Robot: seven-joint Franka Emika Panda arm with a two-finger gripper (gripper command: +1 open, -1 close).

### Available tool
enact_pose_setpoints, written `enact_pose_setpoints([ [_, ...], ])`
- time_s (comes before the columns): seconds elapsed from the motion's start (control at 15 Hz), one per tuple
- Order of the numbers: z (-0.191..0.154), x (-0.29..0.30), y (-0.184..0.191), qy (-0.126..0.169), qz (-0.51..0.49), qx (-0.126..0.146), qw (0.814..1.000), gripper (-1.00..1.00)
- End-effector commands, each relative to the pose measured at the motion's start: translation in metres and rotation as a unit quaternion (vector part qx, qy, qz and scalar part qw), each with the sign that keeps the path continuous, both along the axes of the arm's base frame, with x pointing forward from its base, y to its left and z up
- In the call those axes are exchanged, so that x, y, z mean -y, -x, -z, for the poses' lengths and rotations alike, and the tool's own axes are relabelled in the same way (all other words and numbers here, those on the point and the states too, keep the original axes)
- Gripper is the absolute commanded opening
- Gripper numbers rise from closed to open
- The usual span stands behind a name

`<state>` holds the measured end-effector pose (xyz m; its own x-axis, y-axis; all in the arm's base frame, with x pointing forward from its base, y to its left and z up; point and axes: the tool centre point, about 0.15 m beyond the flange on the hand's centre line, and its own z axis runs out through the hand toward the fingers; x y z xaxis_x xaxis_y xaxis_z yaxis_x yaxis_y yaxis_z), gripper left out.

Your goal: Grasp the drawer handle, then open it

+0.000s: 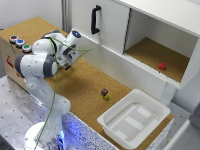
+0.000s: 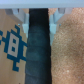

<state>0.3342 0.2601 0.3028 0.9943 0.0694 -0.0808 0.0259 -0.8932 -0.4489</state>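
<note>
Box (image 1: 10, 52): low tan wooden box at 9 o'clock of the exterior view, on the cork-topped bench
Buttons (image 1: 20, 43): red, blue and green round ones in a row on the box top, at about 10 o'clock of that view
Drawer (image 2: 12, 45): tan front fills one side of the wrist view, with a blue printed pattern on it; in the exterior view the arm covers this front
Handle (image 2: 40, 50): dark vertical bar down the middle of the wrist view, running from between the fingers to the frame edge; too blurred to see its ends
Fingers (image 2: 20, 14): two pale tips flank the top of the handle, one on each side, set only a little wider than the bar; whether they press on it or merely straddle it I cannot tell
Gripper (image 1: 67, 62): at about 10 o'clock from the middle of the exterior view, pointing down toward the box side, its tips hidden there
Arm (image 1: 37, 65): white, bent over the bench, base at 7 o'clock
Cabinet (image 1: 120, 30): big and white, at 1 o'clock, with a long black door handle (image 1: 95, 20)
Small object (image 1: 105, 93): dark, on the cork near the centre
Tray (image 1: 135, 117): white, at 5 o'clock
Red block (image 1: 162, 66): in the cabinet's open bay, at 3 o'clock
</note>
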Motion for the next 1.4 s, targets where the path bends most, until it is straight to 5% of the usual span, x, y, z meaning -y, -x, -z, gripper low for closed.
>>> enact_pose_setpoints([
  [0.0, 0.034, 0.048, -0.014, -0.032, -0.011, -0.004, 0.999, -1.0],
  [1.33, 0.034, 0.12, -0.006, -0.016, 0.075, -0.002, 0.997, -1.0],
])
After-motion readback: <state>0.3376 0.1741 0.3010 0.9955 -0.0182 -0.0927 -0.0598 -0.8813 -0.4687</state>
